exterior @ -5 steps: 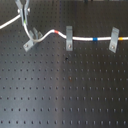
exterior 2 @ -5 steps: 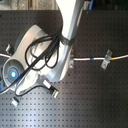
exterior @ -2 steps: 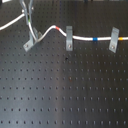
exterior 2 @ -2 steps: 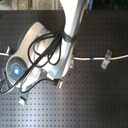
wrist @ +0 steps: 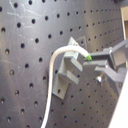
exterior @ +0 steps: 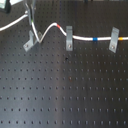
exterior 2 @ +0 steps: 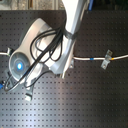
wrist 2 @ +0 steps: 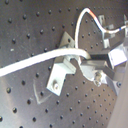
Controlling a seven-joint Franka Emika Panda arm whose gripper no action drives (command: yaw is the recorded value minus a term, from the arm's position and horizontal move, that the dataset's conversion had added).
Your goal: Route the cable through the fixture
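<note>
The perforated tabletop carried the fixture directly beneath the end effector, whose fingers were clamped on the cable. In the second wrist view the cable bent over the fixture's upper end and ran down beside it, outside the slot.

I place everything from the fixture, which stands on the perforated board. Toward the first exterior view's right of the fixture stand a near clip and, well beyond it, a far clip. The cable crosses the fixture's top, then runs on through both clips. My gripper sits just beside the fixture in the second wrist view, meeting the cable there.
</note>
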